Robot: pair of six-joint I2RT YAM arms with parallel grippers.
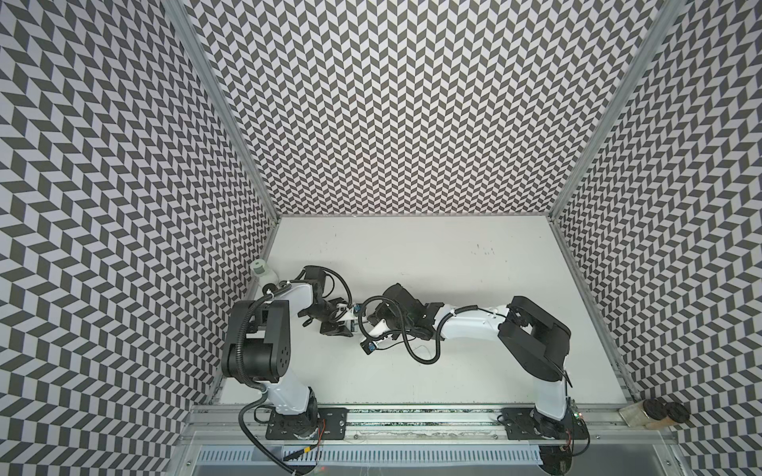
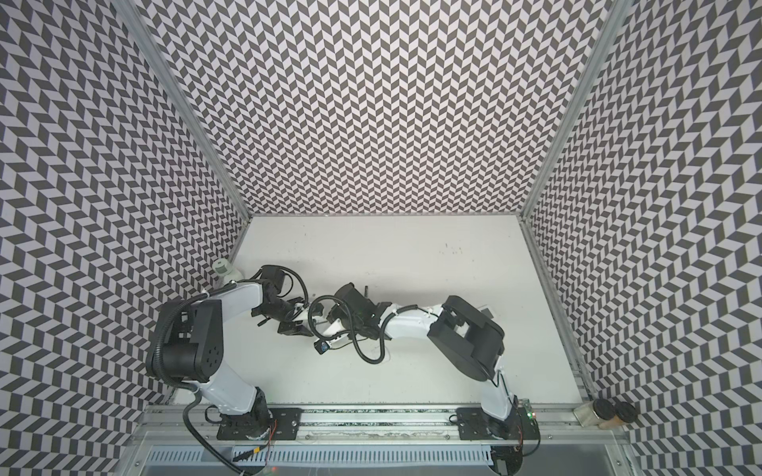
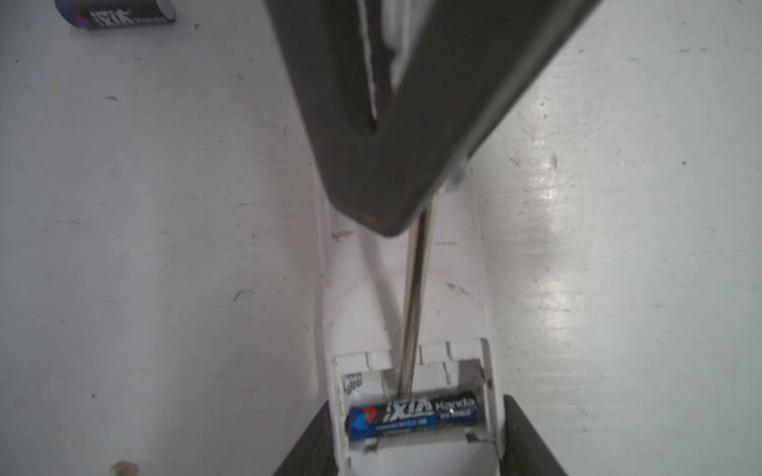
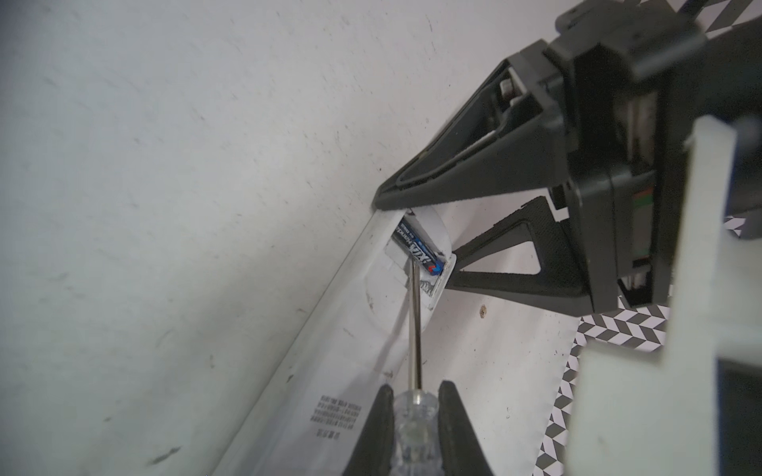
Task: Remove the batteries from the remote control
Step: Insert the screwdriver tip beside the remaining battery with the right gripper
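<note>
Right gripper (image 4: 415, 393) fingers are closed on the clear plastic handle of a slim metal-shafted screwdriver (image 4: 416, 329), whose shaft is slanted down over a long white plastic remote control (image 4: 321, 371). The remote control is laid on the scuffed white table (image 3: 144, 206) with its printed back turned up. At its end an open compartment (image 3: 437, 352) is seen, and a black cylindrical battery (image 3: 412, 416) with blue and white lettering is lodged crosswise in it. The screwdriver tip is set inside the compartment, right at the long side of that battery; whether it is wedged beneath cannot be told. The left gripper (image 3: 416, 443) is set at a middling width. Its two black fingers (image 3: 307, 445) are pressed against opposite sides of the remote control's compartment end, which is held between them. A second black battery (image 3: 119, 14) is laid on its side on the table, well apart from the remote control.
</note>
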